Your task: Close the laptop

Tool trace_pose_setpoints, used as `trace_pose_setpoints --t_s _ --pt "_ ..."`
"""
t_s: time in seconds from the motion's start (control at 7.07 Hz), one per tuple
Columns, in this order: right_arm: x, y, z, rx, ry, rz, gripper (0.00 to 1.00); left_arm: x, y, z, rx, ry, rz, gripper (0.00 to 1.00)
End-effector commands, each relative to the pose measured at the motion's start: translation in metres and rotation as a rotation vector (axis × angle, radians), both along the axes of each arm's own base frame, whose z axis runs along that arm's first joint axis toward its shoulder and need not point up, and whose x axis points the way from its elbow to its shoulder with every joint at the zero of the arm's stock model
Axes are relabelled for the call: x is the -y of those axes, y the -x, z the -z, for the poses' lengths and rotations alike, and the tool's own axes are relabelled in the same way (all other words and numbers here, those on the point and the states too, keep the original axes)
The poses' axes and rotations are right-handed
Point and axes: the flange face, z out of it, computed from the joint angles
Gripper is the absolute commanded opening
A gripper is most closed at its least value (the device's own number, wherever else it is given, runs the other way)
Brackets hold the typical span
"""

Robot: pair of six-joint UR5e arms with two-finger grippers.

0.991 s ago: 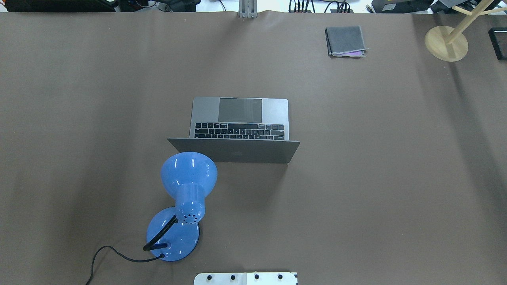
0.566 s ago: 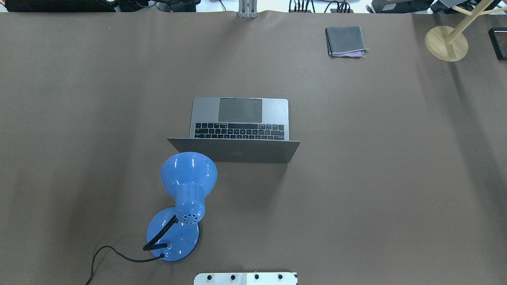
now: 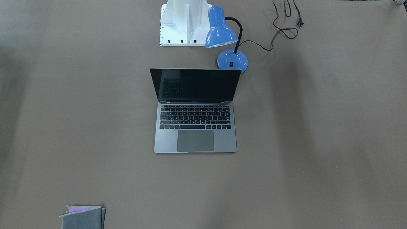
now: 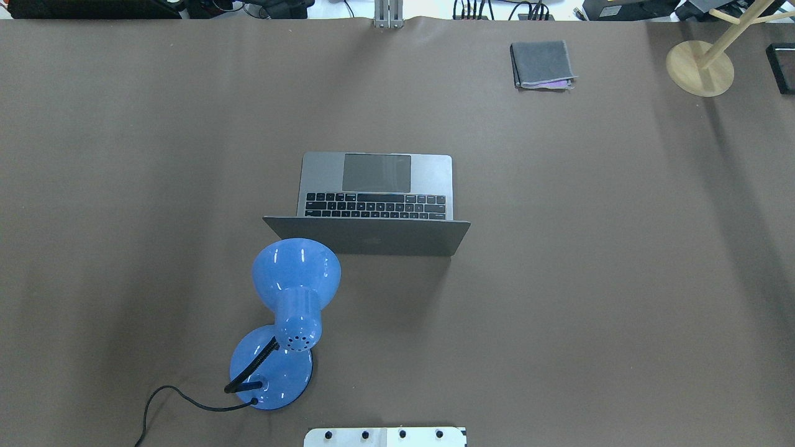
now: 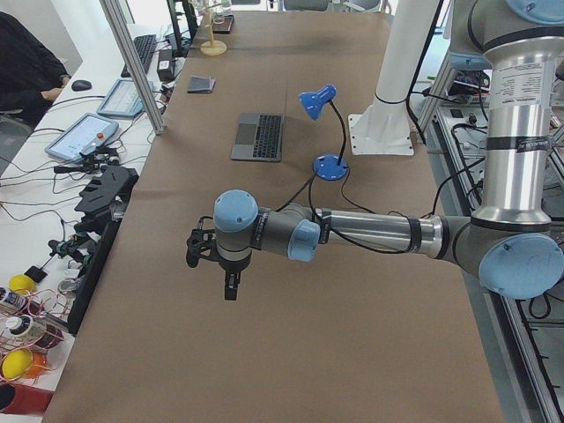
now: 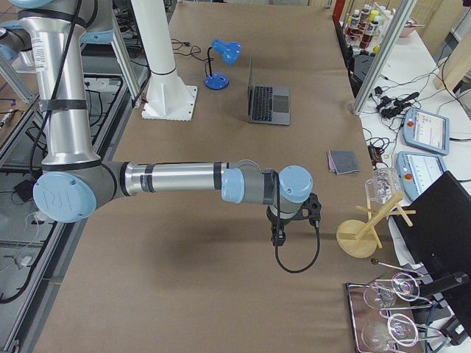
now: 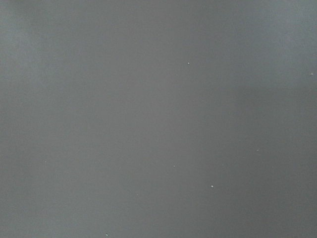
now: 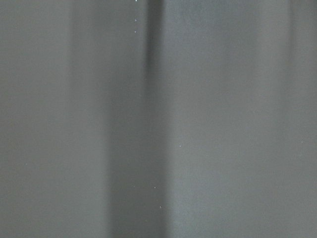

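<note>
**A:** So, starting at the robot's left: where is the left gripper point(image 5: 230, 291)?

**B:** It hangs over bare table point(image 4: 93, 248) out at the left end, pointing down. It shows only in a side view, so I cannot tell whether its fingers are apart or together.

**A:** And next along?

**B:** The blue lamp point(image 4: 296, 273), with its shade close by the lid's left corner. Then the laptop point(image 4: 376, 205), mid-table and open, its lid nearly upright. The hinge runs left to right. The lid's back faces the robot, and the keyboard lies beyond it.

**A:** So the lid has to go away from the robot, down onto the keys.

**B:** I judge so. The right gripper point(image 6: 278, 239) hangs over the right end, also well apart from the laptop. I cannot tell how its fingers stand either.

**A:** Which arm is nearer?

**B:** Neither, clearly. The lamp crowds the left side, so the right arm likely has the freer path.
</note>
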Motion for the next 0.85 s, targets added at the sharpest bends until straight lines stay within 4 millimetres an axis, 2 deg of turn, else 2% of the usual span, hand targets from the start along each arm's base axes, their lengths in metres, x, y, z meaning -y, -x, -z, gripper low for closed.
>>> trace_pose_setpoints --t_s 0.0,0.28,0.42,0.57,0.71 --pt "0.0 0.0 0.0 0.0 0.0 0.0 1.0 0.004 -0.004 0.008 0.0 -0.022 -0.011 0.99" --pt "0.0 0.001 0.001 0.0 -0.002 0.002 1.0 0.013 -0.011 0.015 -0.009 -0.027 -0.02 0.98" --pt "0.01 0.002 0.011 0.002 -0.017 0.002 1.0 0.019 -0.02 0.022 -0.01 -0.043 -0.038 0.98" --pt "0.019 0.006 0.022 0.002 -0.039 0.01 1.0 0.04 -0.031 0.043 -0.015 -0.074 -0.054 0.99" --pt "0.033 0.017 0.038 0.01 -0.064 0.025 1.0 0.05 -0.033 0.055 -0.023 -0.086 -0.049 0.99"
